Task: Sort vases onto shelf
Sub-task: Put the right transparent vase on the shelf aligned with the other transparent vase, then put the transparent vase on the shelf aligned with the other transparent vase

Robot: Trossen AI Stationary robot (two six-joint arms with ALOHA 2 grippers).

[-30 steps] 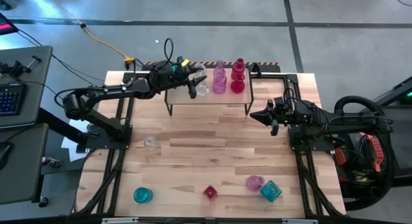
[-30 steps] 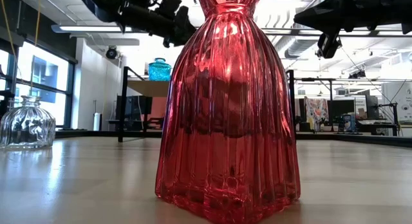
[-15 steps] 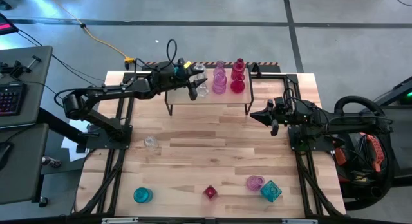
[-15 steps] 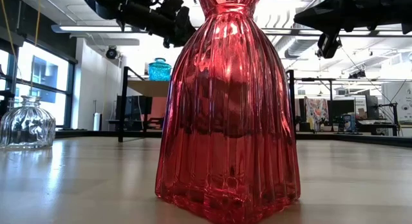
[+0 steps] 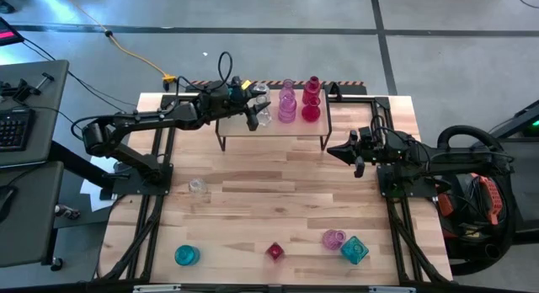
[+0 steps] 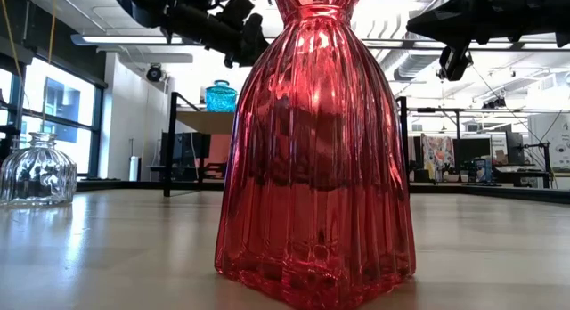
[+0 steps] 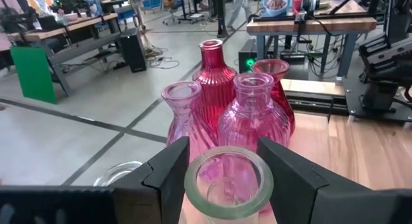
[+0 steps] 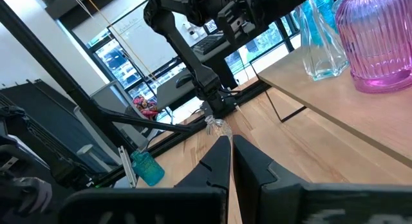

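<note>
- Two arms at the slatted wood table (image 5: 278,200); the shelf (image 5: 274,125) sits at its far edge, between the arms.
- Left gripper (image 5: 256,108) is over the shelf's left part, jaws spread around the rim of a clear vase (image 7: 228,182), one finger on either side; whether the pads press the glass cannot be told.
- Just beside the clear vase on the shelf: two pink vases (image 5: 287,105) and two red vases (image 5: 312,101), packed close together.
- Right gripper (image 5: 334,150) hangs by the shelf's right end, jaws closed, holding nothing.
- Loose on the table: small clear vase (image 5: 197,186) at left; along the near edge, teal round vase (image 5: 185,256), red faceted vase (image 5: 274,251), pink vase (image 5: 333,238) touching or just beside a teal faceted vase (image 5: 354,249).
- Low view is mostly filled by the red faceted vase, standing upright.
</note>
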